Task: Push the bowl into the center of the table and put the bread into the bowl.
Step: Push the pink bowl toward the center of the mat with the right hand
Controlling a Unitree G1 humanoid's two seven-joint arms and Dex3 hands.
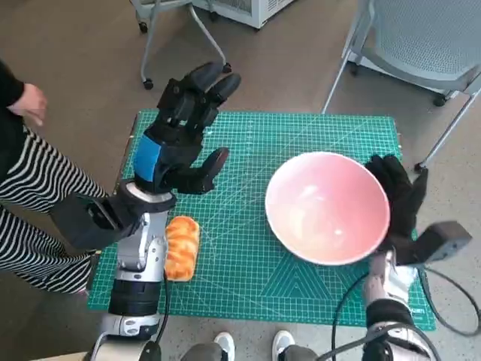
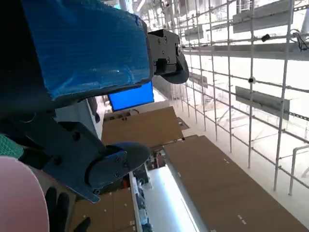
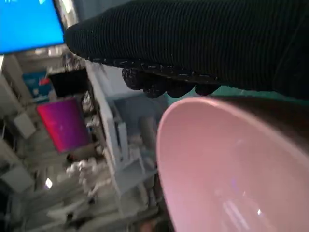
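push step under way: gloved right hand flat against round pink bowl, right of tabletop centre. left hand raised, fingers spread, empty. next: shove bowl left, toward golden bread roll.

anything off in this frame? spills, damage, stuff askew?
Nothing spilled or damaged. The pink bowl sits upright and empty on the green mat, the right hand against its far-right rim. The bread lies intact beside the left forearm. The left hand is raised, holding nothing.
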